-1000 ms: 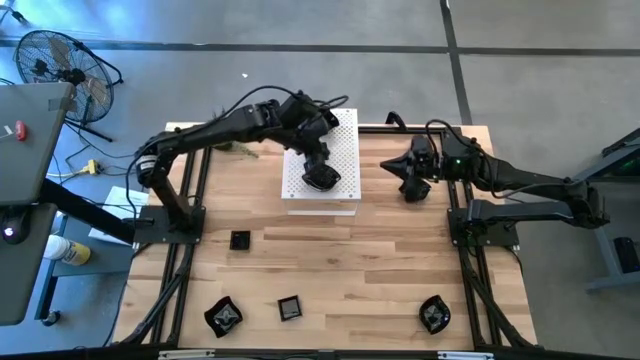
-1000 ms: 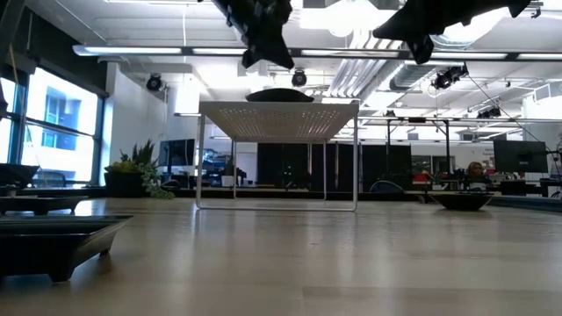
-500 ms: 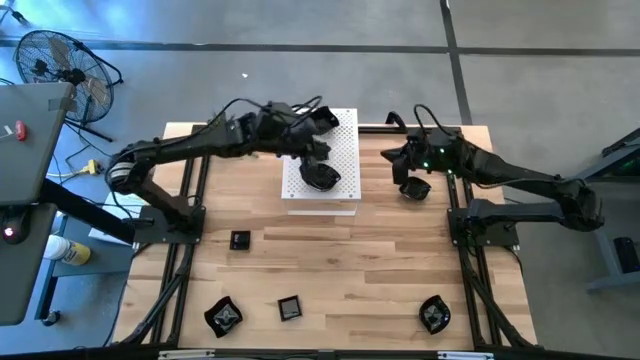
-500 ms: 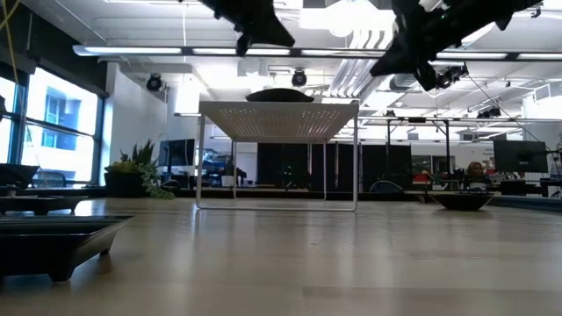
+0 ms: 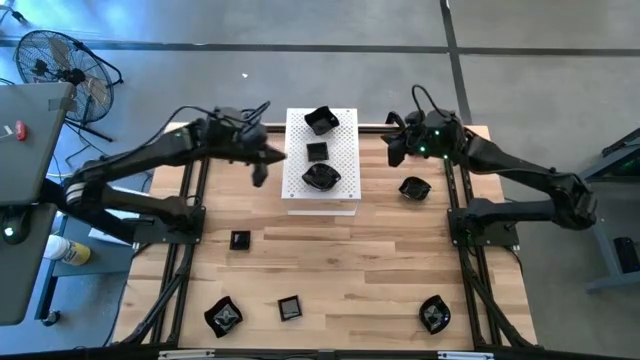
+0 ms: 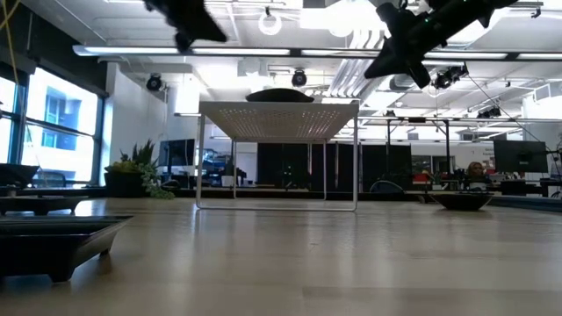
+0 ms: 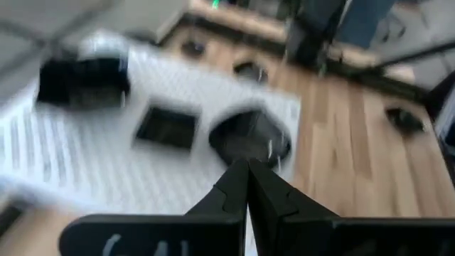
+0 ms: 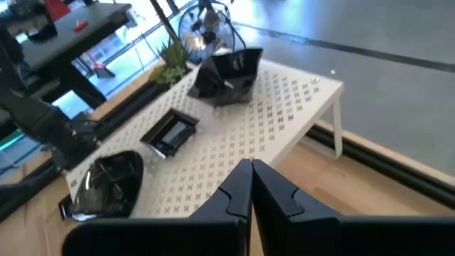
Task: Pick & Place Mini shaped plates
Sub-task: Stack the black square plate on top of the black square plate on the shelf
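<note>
A white perforated board (image 5: pixel 340 195) stands at the table's far middle with three glossy black mini plates on it: a folded one (image 5: pixel 320 120), a square one (image 5: pixel 317 151) and a round one (image 5: pixel 320 177). Another plate (image 5: pixel 413 187) rests on the wood right of the board. Several more lie toward the near edge (image 5: pixel 239 240) (image 5: pixel 222 316) (image 5: pixel 290 307) (image 5: pixel 434 314). My left gripper (image 5: pixel 262 168) hangs shut and empty left of the board, seen also in its wrist view (image 7: pixel 247 174). My right gripper (image 5: pixel 395 152) (image 8: pixel 250 174) hangs shut and empty right of the board's far end.
A small green plant (image 8: pixel 170 53) stands off the board's far left corner. Dark frame rails (image 5: pixel 195 215) (image 5: pixel 462 215) run along the table's left and right sides. A floor fan (image 5: pixel 55 60) and a desk (image 5: pixel 20 140) stand beyond the table's left edge.
My left gripper has drawn back from above the square plate on the board toward the table's left edge, staying shut. My right gripper has moved from above the plate right of the board toward the far edge and has rolled. The plates have stayed put.
</note>
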{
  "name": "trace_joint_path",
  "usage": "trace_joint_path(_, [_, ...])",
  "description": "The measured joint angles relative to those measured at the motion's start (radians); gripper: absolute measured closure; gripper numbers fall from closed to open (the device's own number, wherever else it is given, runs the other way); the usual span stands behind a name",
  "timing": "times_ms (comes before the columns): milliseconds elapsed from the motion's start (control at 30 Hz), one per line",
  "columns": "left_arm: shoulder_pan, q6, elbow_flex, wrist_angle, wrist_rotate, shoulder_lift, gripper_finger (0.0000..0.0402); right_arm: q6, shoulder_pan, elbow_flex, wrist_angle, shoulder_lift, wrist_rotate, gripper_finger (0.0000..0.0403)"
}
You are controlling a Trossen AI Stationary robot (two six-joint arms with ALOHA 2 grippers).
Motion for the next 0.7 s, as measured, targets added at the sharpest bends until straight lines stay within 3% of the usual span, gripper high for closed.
trace_joint_path(300, [0.058, 0.058, -0.002, -0.505, 0.087, -0.065, 0.0401, -0.042, -0.002, 0.006, 0.003, 0.000, 0.004, 0.0400])
trace_joint_path(500, [0.042, -0.040, -0.121, -0.609, 0.154, -0.059, 0.0389, -0.074, -0.001, 0.006, -0.004, 0.000, -0.004, 0.0400])
trace_joint_path(700, [-0.188, -0.154, -0.305, -0.527, -0.019, -0.151, 0.0398, -0.072, -0.001, 0.006, -0.007, 0.000, -0.004, 0.0400])
